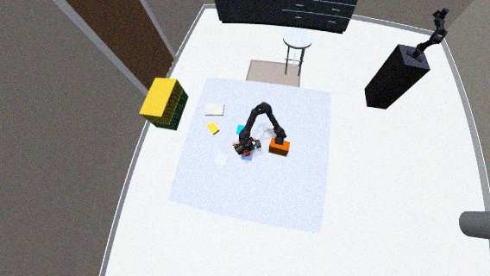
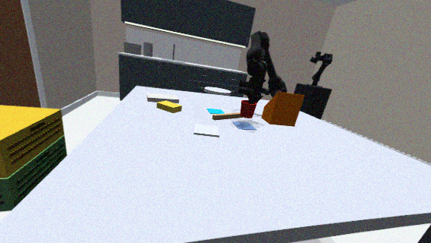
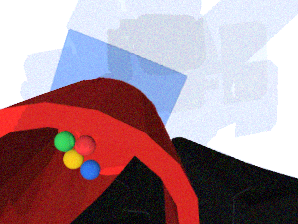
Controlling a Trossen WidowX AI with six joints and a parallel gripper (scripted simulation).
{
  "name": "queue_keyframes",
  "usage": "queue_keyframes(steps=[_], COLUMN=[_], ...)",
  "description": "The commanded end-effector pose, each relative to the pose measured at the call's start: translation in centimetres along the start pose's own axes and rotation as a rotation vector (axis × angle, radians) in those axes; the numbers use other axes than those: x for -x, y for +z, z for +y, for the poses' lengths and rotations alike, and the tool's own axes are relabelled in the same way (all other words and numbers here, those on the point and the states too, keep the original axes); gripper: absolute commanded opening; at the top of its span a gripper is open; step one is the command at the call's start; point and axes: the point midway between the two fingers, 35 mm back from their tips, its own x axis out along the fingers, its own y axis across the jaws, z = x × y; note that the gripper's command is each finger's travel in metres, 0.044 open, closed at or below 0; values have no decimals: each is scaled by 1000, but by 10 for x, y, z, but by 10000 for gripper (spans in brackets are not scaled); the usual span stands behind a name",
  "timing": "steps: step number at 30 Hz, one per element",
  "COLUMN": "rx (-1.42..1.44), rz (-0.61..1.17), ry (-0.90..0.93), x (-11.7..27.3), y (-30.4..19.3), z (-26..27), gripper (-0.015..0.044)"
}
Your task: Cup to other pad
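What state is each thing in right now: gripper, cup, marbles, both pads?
gripper: shut on the cup's rim.
red cup: upright, lifted off the blue pad.
marbles: four, all inside the cup.
blue pad: flat on the table, bare.
cyan pad: flat, nothing on it.

A dark cabinet (image 1: 286, 15) is set against the far wall. A round stool (image 1: 297, 43) is placed before it on a tan mat (image 1: 267, 72).
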Motion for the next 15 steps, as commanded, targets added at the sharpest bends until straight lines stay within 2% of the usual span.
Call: queue_keyframes(steps=[1, 15], rx=[0, -3], rz=[0, 1], ry=[0, 0], x=[0, 0], y=[0, 13], z=[0, -2], gripper=[0, 0])
